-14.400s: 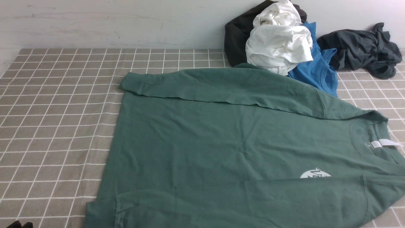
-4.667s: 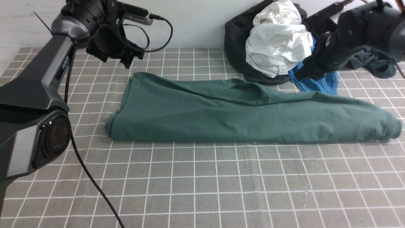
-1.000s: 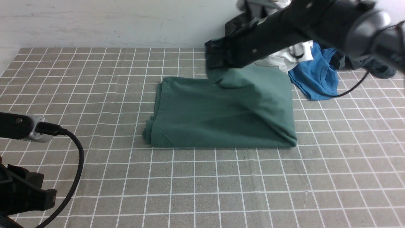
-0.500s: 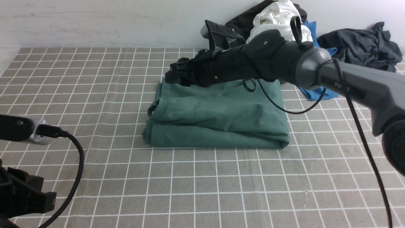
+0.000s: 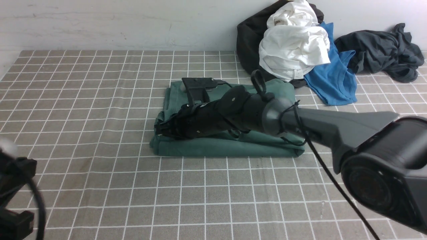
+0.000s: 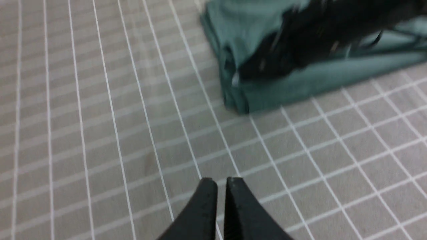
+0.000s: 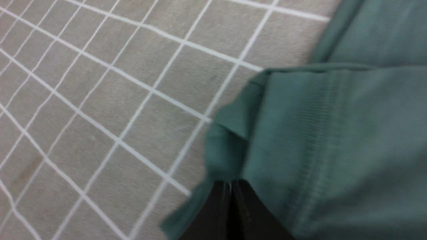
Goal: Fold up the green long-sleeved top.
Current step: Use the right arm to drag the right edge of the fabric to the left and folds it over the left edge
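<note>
The green long-sleeved top (image 5: 227, 146) lies folded into a compact rectangle in the middle of the checked cloth. My right arm stretches low across it, and my right gripper (image 5: 159, 130) sits at the top's left edge. In the right wrist view the right gripper (image 7: 230, 183) has its jaws pressed together over the layered green edge (image 7: 333, 133), and no cloth shows between them. My left gripper (image 6: 217, 180) is shut and empty above bare cloth, well short of the top (image 6: 300, 86). The left arm (image 5: 13, 196) shows blurred at the near left corner.
A clothes pile lies at the back right against the wall: a white garment (image 5: 293, 46), a black one (image 5: 248, 43), a bright blue shirt (image 5: 333, 80) and a dark grey garment (image 5: 383, 50). The grey checked tablecloth (image 5: 83, 100) covers the table.
My right arm has laid the top's right half over to the left, then dropped lower across the folded top, its jaws now shut. The left arm has risen higher at the near left.
</note>
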Motion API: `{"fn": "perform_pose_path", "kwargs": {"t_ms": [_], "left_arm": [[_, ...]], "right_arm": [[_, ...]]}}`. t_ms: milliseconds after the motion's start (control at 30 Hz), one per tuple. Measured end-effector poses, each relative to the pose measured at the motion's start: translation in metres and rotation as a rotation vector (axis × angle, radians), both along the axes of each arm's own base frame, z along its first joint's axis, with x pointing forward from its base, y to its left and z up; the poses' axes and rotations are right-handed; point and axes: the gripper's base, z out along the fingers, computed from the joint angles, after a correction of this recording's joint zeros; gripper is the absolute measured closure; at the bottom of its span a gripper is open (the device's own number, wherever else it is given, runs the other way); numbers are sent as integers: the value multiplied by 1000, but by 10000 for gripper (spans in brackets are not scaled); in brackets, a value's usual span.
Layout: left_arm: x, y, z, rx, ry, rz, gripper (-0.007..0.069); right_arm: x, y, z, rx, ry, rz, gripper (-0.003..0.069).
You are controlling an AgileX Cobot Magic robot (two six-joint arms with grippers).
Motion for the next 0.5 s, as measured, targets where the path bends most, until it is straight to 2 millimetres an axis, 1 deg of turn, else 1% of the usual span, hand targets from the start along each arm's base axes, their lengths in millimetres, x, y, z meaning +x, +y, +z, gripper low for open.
{"fn": "perform_pose_path", "kwargs": {"t_ms": [33,100,133,167,200,233,267,300,333,367,400,433,467,500], "left_arm": [[-8,1,0,8,-56,-10,601],[-21,2,-6,16,-127,-21,601],[-28,3,-11,20,-149,-24,601],[-34,4,-19,21,-168,-24,601],[-35,4,-20,22,-171,-24,601],[-39,6,-31,20,-193,-19,601],[-42,6,-36,16,-218,-13,601],[-45,7,-40,11,-254,-6,601],[-46,8,-41,10,-261,-4,601],[-48,9,-46,-2,-323,12,601],[-49,9,-46,-3,-330,14,601],[-49,11,-49,-11,-374,27,601],[-50,11,-49,-12,-382,29,601],[-49,12,-51,-18,-411,40,601]], "right_arm": [[-3,3,6,-2,-23,9,668],[-6,5,26,-10,-81,32,669],[-8,4,42,-17,-124,50,669],[-11,-1,68,-20,-178,71,669],[-12,-1,72,-29,-190,83,669],[-18,-10,107,-47,-253,123,669],[-25,-18,133,-64,-293,154,669],[-34,-30,165,-89,-333,180,669],[-36,-32,170,-83,-331,182,669],[-54,-51,204,-157,-346,225,669],[-58,-55,213,-157,-349,219,669],[-76,-75,240,-250,-340,232,669],[-79,-79,241,-281,-325,233,669],[-93,-96,257,-359,-301,217,669]]}}
